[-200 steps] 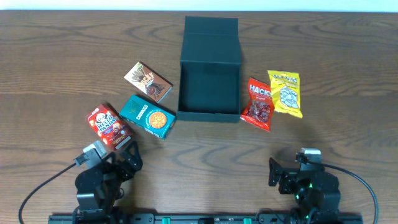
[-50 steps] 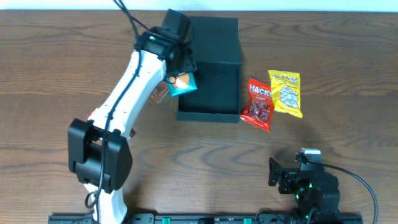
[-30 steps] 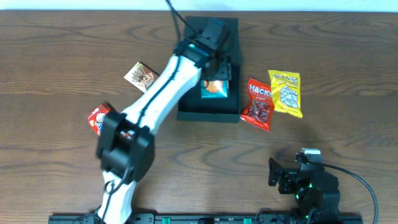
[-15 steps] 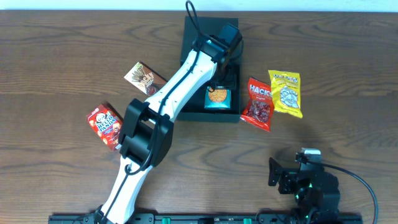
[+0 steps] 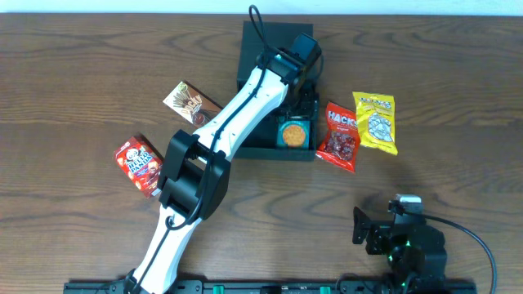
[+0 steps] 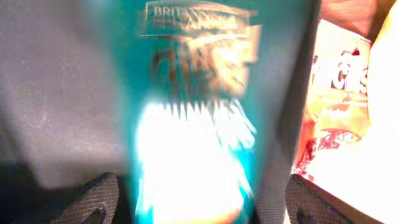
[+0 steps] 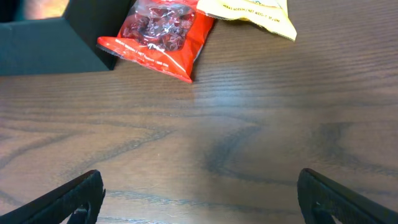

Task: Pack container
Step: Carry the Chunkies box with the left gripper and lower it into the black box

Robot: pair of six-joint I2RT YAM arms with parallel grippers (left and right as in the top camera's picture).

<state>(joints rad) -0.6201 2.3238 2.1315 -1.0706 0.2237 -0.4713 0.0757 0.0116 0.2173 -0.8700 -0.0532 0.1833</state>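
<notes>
The container [image 5: 253, 151] is a dark teal-green box standing open at the table's middle back, its inner floor [image 6: 56, 93] grey in the left wrist view. A small teal cookie box [image 5: 288, 132] lies flat inside it, in the front right corner. My left gripper [image 5: 302, 102] hangs just above that corner, jaws open. In the left wrist view the cookie box [image 6: 196, 124] is a blur between the spread fingers [image 6: 99, 199], with gaps on both sides. My right gripper [image 7: 202, 199] rests open and empty near the table's front right.
A red Hacks pack [image 5: 339, 135] and a yellow pack [image 5: 375, 122] lie right of the container. A brown snack box [image 5: 189, 102] and a red Hello Panda box [image 5: 140, 163] lie to its left. My left arm stretches diagonally over the container's left side.
The left jaws have spread and let go of the cookie box, which now lies flatter in the container's front right corner. The right arm has not moved.
</notes>
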